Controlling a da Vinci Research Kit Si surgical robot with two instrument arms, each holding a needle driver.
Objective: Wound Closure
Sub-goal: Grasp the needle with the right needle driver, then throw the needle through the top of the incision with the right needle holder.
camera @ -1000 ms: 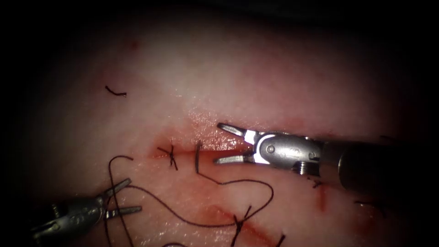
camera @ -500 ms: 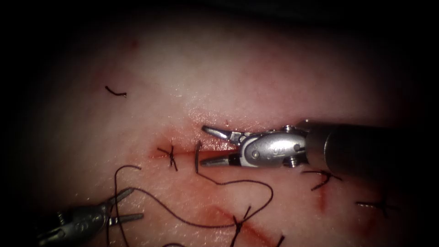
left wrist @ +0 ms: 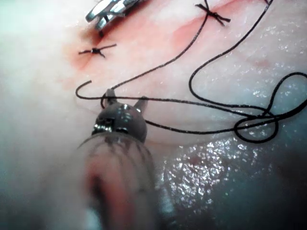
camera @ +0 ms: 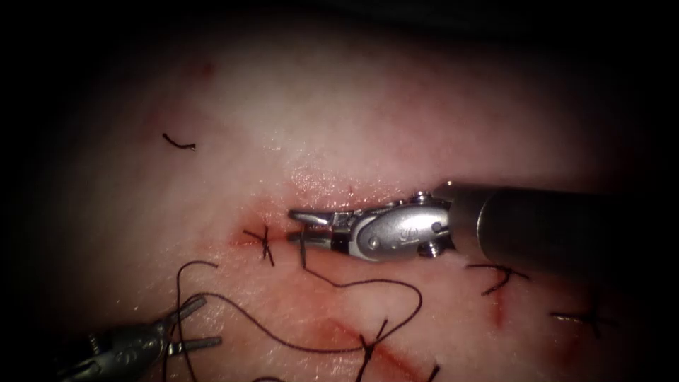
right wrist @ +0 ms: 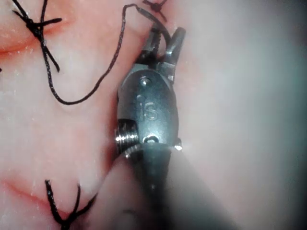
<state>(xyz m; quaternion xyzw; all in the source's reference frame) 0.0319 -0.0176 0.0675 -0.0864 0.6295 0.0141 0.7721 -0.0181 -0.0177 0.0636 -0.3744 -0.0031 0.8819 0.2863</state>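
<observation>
R tool (camera: pixel 292 226) has been brought L along the cut (camera: pixel 283 238) since 1 s ago. Its jaws, wide apart then, are now narrowed to a slim gap. Between them a short dark curved piece (camera: pixel 304 251) is seen standing across the cut, thicker than the thread (camera: pixel 396 283). It is taken to be the needle, sunk in the tissue (camera: pixel 353 127), though that can't be told for sure. In the R wrist view the same piece (right wrist: pixel 162 29) is seen between the R tool's (right wrist: pixel 165 36) tips. A firm grip can't be confirmed.

From the piece's lower end the thread is looped out to the R and carried back across to the L tool (camera: pixel 209 322). That tool is held low, L of the cut, jaws clearly parted. In the L wrist view the thread (left wrist: pixel 216 52) is seen running across the L tool's (left wrist: pixel 127 96) open tips, not clamped, so nothing is held.

A knotted stitch (camera: pixel 265 242) is seen just L of the R tool's tips. A cut end of thread (camera: pixel 177 143) lies well apart, upper L. Red fluid (camera: pixel 332 329) is smeared below the loop.
</observation>
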